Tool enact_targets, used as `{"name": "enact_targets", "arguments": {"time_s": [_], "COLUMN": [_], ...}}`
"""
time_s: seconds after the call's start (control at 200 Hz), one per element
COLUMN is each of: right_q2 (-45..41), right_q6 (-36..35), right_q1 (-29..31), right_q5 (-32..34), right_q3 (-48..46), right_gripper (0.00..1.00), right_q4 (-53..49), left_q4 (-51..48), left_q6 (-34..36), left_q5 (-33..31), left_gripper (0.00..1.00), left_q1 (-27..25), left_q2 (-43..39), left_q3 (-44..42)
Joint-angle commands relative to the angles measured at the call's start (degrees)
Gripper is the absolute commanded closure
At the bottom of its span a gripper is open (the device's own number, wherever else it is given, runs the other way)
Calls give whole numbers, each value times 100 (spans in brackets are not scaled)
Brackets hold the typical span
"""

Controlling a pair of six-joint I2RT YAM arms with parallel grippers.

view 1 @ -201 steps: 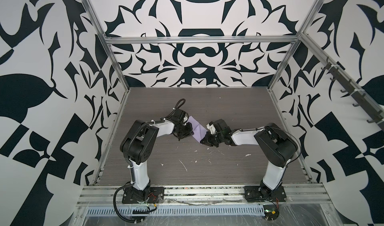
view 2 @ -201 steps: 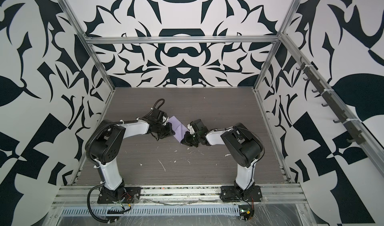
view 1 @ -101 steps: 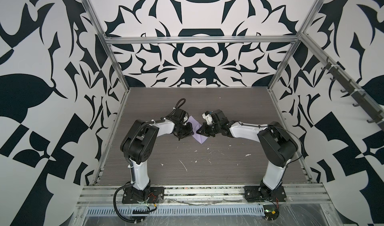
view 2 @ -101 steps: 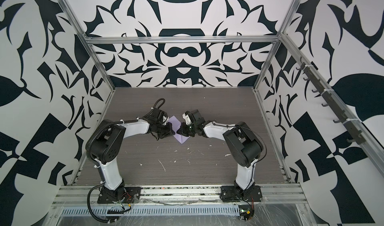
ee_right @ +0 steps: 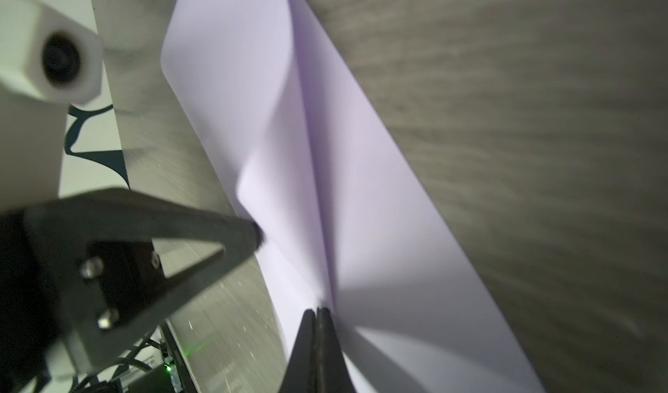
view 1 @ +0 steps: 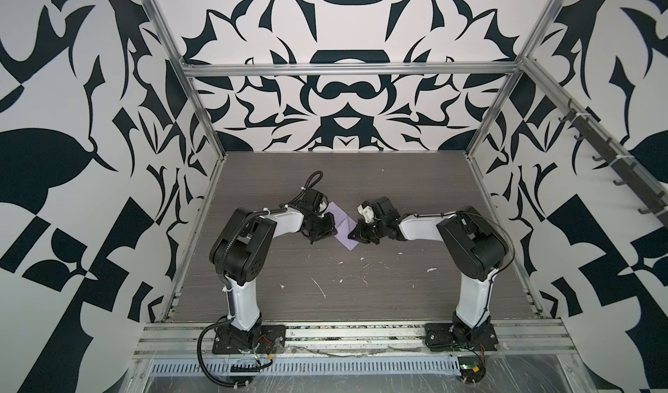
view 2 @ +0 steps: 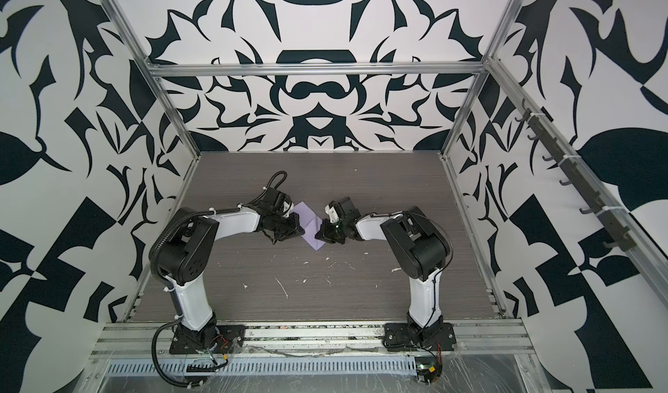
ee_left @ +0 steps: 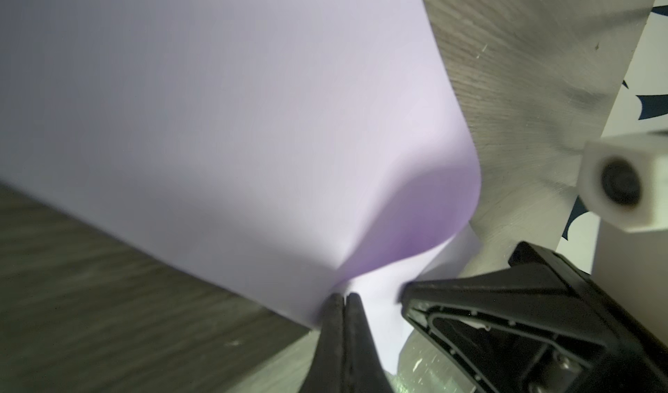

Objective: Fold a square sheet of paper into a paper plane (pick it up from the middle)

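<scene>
The square sheet of paper (view 1: pixel 342 225) (view 2: pixel 310 226) is lilac and lies partly folded mid-table between both arms. My left gripper (view 1: pixel 332 230) (view 2: pixel 300 230) is shut on its left edge. In the left wrist view the closed tips (ee_left: pixel 345 298) pinch a raised, curling flap of the paper (ee_left: pixel 253 138). My right gripper (view 1: pixel 352 235) (view 2: pixel 318 236) is shut at the sheet's right side. In the right wrist view a crease in the paper (ee_right: pixel 361 177) runs straight into its closed tips (ee_right: pixel 317 311). No paper plane shape shows.
Small white flecks (view 1: pixel 320 288) are scattered on the grey wood-grain table (view 1: pixel 397 300) in front of the grippers. Patterned walls and metal frame posts (view 1: pixel 202 120) close in three sides. A rail of hooks (view 1: pixel 614 167) runs along the right wall.
My right gripper has moved a little towards the back, ending at the sheet's right edge. The left gripper has stayed where it was.
</scene>
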Motion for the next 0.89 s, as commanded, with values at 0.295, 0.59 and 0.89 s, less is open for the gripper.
{"name": "enact_targets", "arguments": {"time_s": [0.295, 0.59, 0.89], "right_q2": [-190, 644, 340], "right_q6": [-862, -728, -1079], "right_q1": [112, 38, -356], "right_q5": [-11, -77, 162], "right_q3": [840, 1438, 799], "right_gripper": [100, 100, 100], "right_q4": [-656, -447, -766], "left_q4": [-419, -445, -449], "left_q6": [128, 128, 155], "left_q5": [-537, -545, -554], "left_gripper": [100, 100, 100], "left_q1": [-5, -1, -1], "left_q2": [376, 390, 351], "left_q3": [-79, -95, -129]}}
